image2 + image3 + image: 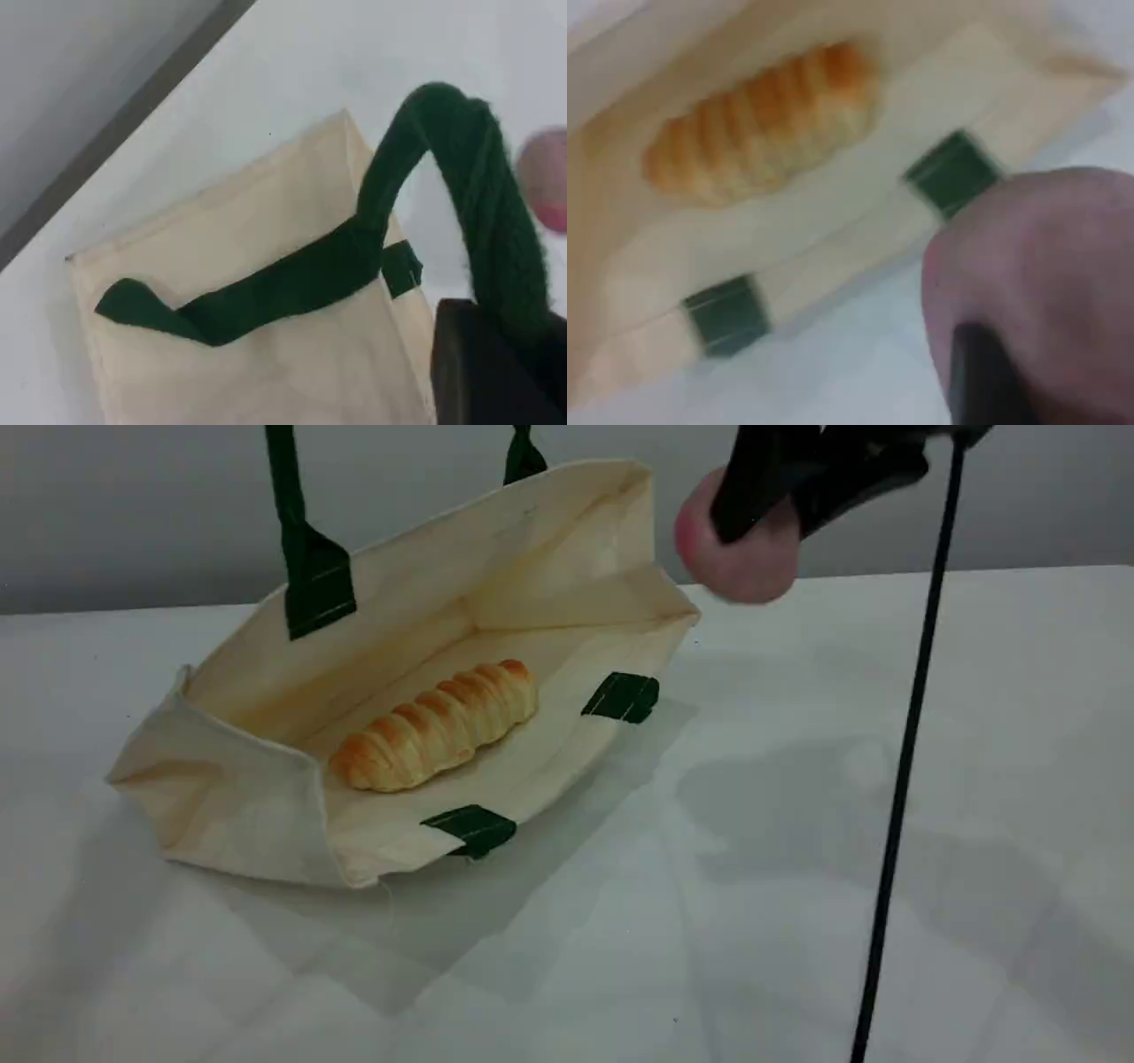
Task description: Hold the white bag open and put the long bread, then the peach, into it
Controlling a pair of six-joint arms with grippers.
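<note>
The white bag (pixel 496 576) lies tipped on the table with its mouth facing the camera. One dark green handle (pixel 310 567) is pulled straight up out of the frame. In the left wrist view that handle (pixel 478 195) runs into my left gripper (pixel 518 354), which is shut on it above the bag (pixel 266 266). The long bread (pixel 438 726) rests inside the bag on its lower wall, and the right wrist view also shows the bread (pixel 762 124). My right gripper (pixel 775 509) is shut on the pink peach (pixel 744 558), in the air just right of the bag's mouth.
A thin black cable (pixel 904 779) hangs down across the right side of the white table (pixel 886 921). A grey wall (pixel 133 514) runs along the table's back edge. The bag's second handle (pixel 524 456) rises behind its far wall.
</note>
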